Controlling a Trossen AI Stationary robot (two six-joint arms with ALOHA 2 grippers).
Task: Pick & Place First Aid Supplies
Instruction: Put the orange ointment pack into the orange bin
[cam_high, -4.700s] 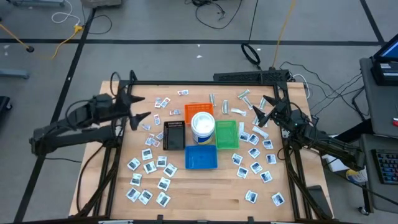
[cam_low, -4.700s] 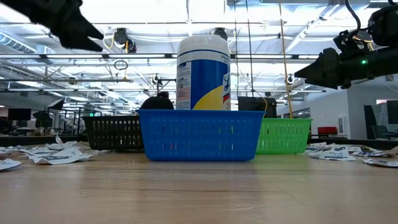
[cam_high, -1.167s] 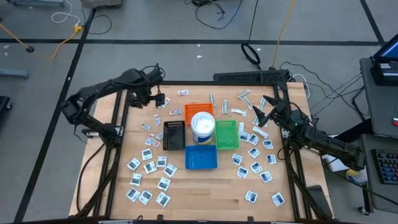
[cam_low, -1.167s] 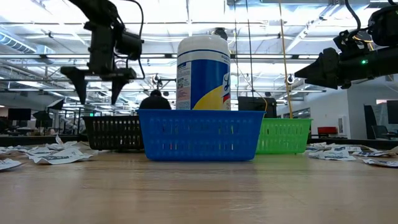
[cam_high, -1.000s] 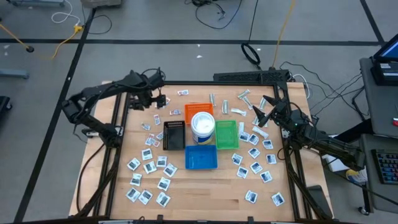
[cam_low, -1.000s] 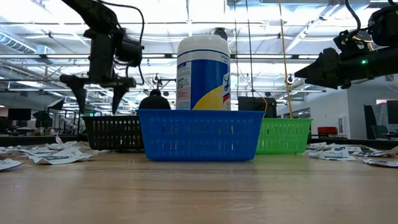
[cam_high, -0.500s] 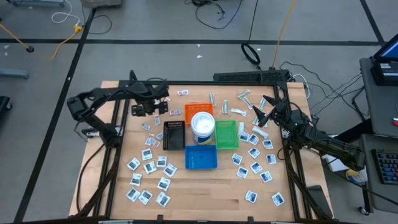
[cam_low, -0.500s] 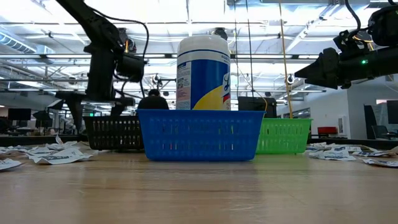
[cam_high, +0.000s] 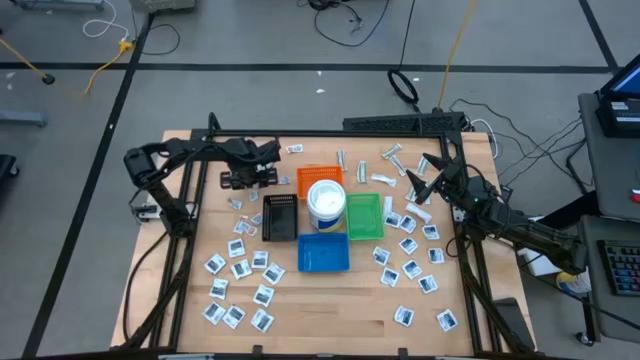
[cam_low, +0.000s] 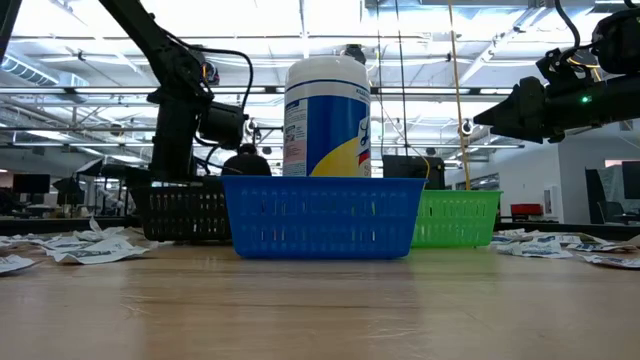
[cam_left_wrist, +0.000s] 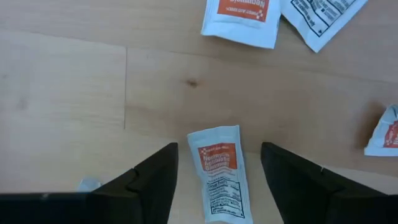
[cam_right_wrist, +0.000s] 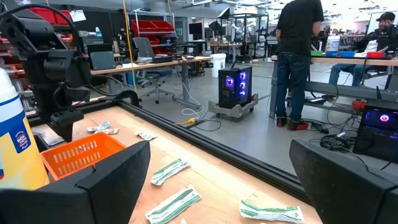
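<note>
Sorting barely begun: packets (cam_high: 240, 250) litter the bench (cam_high: 330, 305); left claw (cam_left_wrist: 217, 163) straddles, half-open, one orange-marked packet (cam_left_wrist: 220, 169) beside the orange tray (cam_high: 318, 176), not yet gripping.

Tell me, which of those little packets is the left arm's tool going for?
The small white packet with an orange label, lying flat on the wooden table directly between the left tool's two dark fingers; the other packets lie beyond them.
</note>
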